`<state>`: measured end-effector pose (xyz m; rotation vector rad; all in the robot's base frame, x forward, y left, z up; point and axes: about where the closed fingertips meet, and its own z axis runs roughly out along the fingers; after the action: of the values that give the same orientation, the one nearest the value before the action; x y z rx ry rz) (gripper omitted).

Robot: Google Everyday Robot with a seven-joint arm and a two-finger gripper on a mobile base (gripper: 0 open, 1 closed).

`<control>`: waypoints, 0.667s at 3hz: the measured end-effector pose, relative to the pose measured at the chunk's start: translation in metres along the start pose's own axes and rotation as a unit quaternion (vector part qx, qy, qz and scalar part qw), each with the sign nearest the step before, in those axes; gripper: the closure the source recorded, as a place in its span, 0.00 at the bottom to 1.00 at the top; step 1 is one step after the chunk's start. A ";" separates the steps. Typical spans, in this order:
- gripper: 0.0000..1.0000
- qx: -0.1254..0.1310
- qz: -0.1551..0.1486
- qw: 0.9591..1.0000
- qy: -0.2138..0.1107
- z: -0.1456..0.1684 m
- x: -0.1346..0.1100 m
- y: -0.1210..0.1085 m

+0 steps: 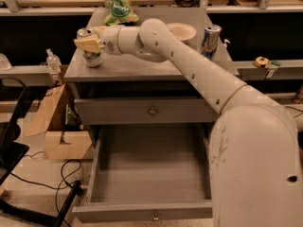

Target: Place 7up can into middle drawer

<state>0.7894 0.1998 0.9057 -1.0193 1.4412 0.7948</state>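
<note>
The 7up can [93, 59] stands upright at the front left of the grey counter top [142, 67]; its silver top shows behind the gripper. My gripper [88, 44], with yellowish pads, sits right at the can's upper body, covering its middle. The white arm reaches in from the lower right across the counter. The middle drawer [142, 213] is pulled wide open below, a shallow grey tray with nothing in it and a small knob on its front.
The upper drawer front [152, 111] is closed. On the counter stand a tall blue-and-silver can [211, 39], a pale bowl [183, 31] and a green bag [120, 10]. A cardboard box [54, 126] and cables lie on the floor at left.
</note>
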 end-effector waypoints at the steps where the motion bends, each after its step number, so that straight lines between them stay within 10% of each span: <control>1: 0.93 0.002 -0.001 1.000 0.003 0.002 0.000 0.002; 2: 1.00 0.001 -0.024 1.000 -0.003 -0.017 -0.015 0.024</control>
<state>0.7604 0.1956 0.9210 -1.0458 1.4062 0.7607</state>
